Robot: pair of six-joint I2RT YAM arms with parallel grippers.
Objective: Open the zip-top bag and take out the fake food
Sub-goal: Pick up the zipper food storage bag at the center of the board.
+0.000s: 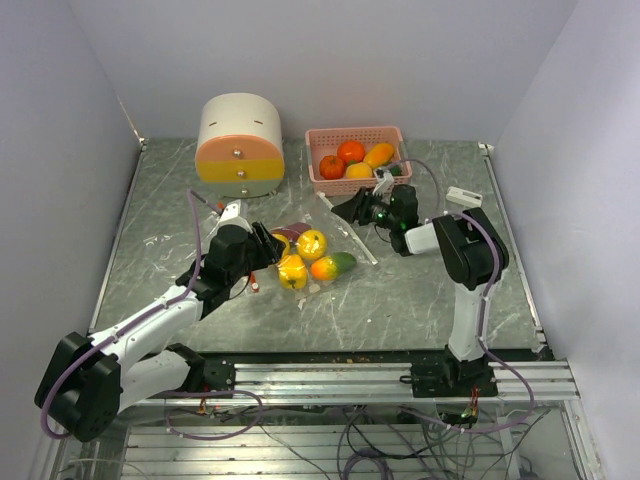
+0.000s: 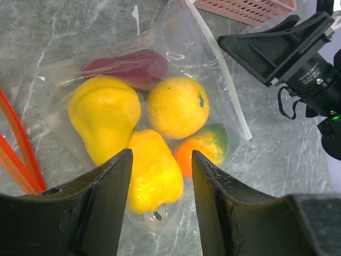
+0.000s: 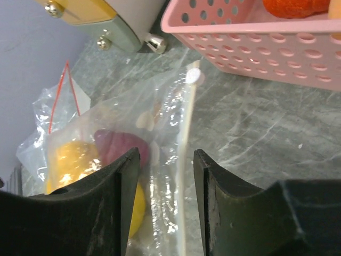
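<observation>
Top view: the zip-top bag (image 1: 345,238) is lying mid-tabletop (image 1: 400,310), still holding 5 pieces of fake food (image 1: 311,245). More pieces are sitting in the pink basket (image 1: 320,135) at 12 o'clock. The left pincer (image 1: 268,243) is sitting at the bag's 9 o'clock and the right pincer (image 1: 345,208) at its 1 o'clock.

Left wrist view: the jaws are standing apart, hovering above the yellow pieces with nothing between them, probably to anchor the bag.

Right wrist view: the jaws are apart too, bracketing the zip strip (image 3: 186,138), seemingly lining up to open the mouth.
</observation>
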